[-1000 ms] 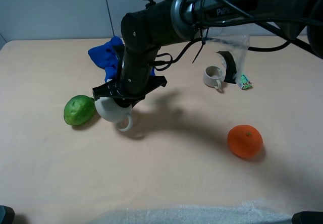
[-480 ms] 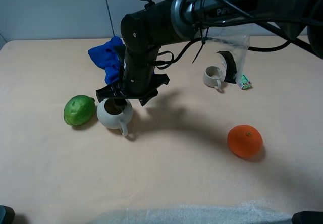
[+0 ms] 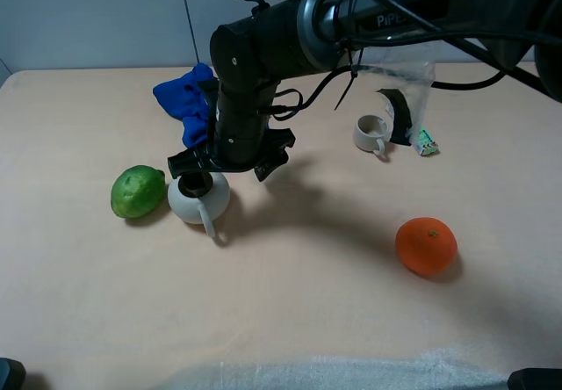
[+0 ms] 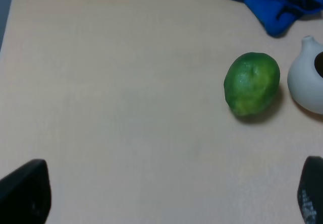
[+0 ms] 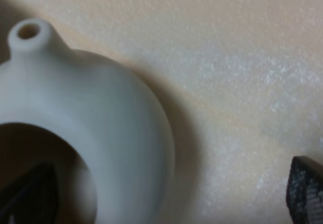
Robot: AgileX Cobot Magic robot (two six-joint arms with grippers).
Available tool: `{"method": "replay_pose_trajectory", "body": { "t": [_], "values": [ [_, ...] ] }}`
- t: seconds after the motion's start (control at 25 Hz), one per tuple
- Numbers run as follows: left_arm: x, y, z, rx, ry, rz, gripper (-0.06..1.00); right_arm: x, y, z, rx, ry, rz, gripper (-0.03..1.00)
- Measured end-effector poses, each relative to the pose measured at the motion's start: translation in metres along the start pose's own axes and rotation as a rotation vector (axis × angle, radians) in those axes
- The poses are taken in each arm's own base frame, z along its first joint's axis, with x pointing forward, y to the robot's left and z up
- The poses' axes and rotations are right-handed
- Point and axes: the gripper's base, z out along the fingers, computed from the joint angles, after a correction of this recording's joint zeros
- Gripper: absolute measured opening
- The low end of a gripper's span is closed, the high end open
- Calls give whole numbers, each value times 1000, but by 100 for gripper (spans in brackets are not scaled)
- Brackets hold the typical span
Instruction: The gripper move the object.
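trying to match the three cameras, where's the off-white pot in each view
Exterior high: pot left of centre, right of the lime.
Left wrist: pot cut off at the frame edge, beside the lime.
Right wrist: pot close up, fills much of the frame; no lime.
Shared landmark: the lime, in two views.

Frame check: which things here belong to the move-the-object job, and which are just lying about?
Job in hand:
off-white pot
right gripper, open, one finger inside the pot's mouth

Lying about:
lime
blue cloth
small mug
orange
clear plastic bag
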Motion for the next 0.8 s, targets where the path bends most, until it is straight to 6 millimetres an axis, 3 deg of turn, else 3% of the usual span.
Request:
{"method": "replay_pose_trajectory", "body": {
  "t": [0.2,0.8],
  "values": [
    [0,0,0,0,0,0,99,0,1,-4,-1,-4,-2,69],
    [0,0,0,0,0,0,99,0,3,-42,0,-14,-22,69]
  ]
}}
